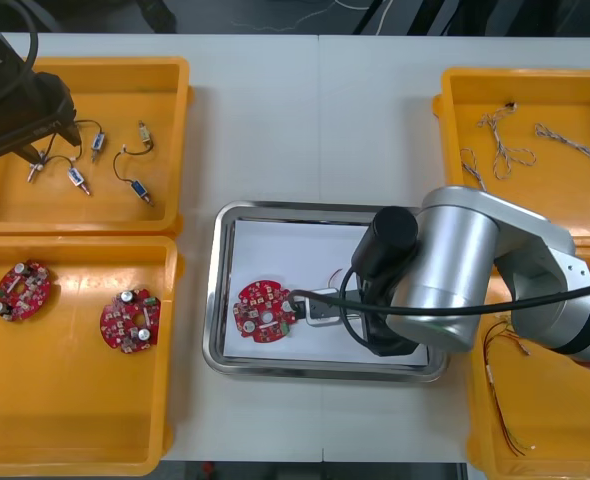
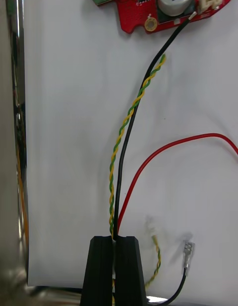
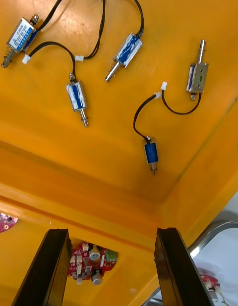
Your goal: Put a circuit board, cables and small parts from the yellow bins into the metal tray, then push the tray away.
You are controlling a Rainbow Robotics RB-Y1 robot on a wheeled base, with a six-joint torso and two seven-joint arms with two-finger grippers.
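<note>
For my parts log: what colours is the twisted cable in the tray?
The twisted cable is green and yellow, clearest in the right wrist view.

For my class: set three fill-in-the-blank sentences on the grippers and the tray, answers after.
The right gripper is shut on ____ over the metal tray.
The left gripper hangs ____ above small metal parts.
The tray holds exactly ____ red circuit board.
Answers: cables; open; one.
</note>
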